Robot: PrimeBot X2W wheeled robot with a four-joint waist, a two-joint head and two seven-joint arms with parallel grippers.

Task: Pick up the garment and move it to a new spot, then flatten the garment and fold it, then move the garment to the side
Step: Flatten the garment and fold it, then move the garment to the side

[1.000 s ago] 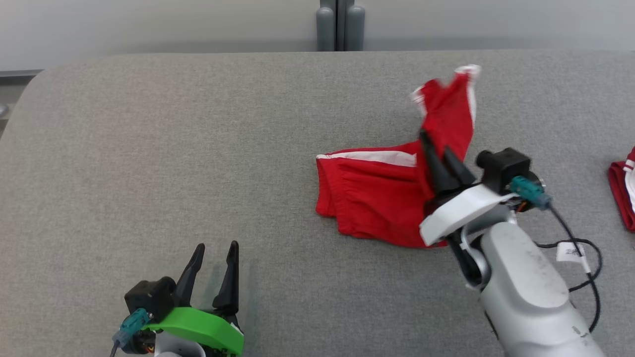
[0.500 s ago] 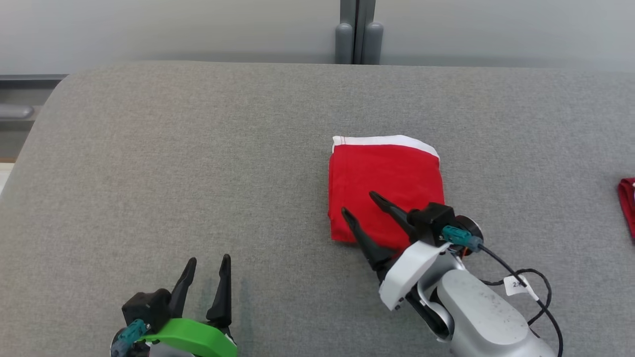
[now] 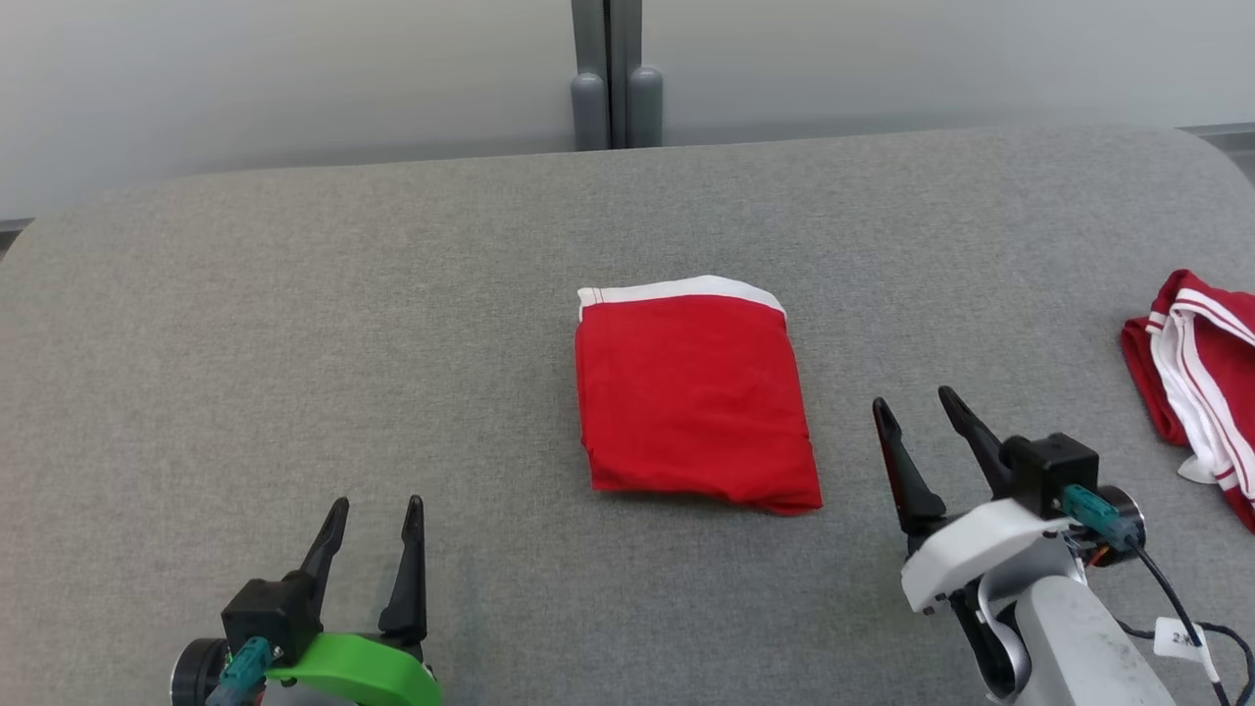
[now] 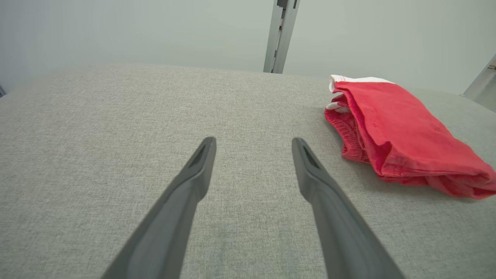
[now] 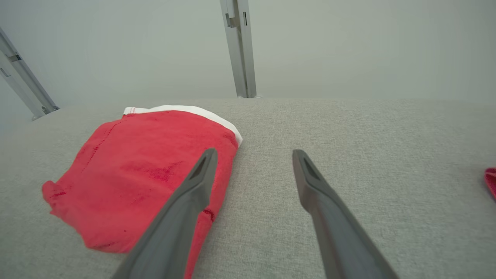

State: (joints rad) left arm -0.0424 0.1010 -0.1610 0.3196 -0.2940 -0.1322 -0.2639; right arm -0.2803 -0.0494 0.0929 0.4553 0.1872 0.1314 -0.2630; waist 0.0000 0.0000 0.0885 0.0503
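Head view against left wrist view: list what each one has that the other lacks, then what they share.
Head view's own: the right gripper, open and apart from the cloth, and a second red and white garment at the table's right edge.

Left wrist view's own: a low side look at the folded red garment, with its stacked layers and white trim tucked between them.

Shared: that folded garment, the left gripper, open over the bare grey table, and the upright post behind it.
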